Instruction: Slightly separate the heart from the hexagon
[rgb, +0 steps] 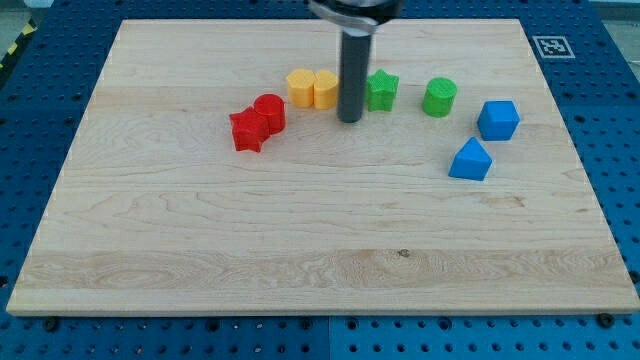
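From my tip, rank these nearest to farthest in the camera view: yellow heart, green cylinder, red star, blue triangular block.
From my tip:
1. yellow heart, just to the view's left of the rod.
2. green cylinder, to the view's right.
3. red star, view's left.
4. blue triangular block, lower right.

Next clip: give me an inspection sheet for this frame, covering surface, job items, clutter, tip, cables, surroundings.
Surface: wooden board, flat, lower half bare.
Job's things: two yellow blocks, left one and right one, touching; which is heart or hexagon cannot be told.
Clutter: red star touching red block; green star; green cylinder; blue cube; blue wedge.
Tip: my tip stands just right of the yellow pair, left of the green star.
Cables: nothing seen.
Surroundings: blue perforated table; marker tag off the board's top right corner.
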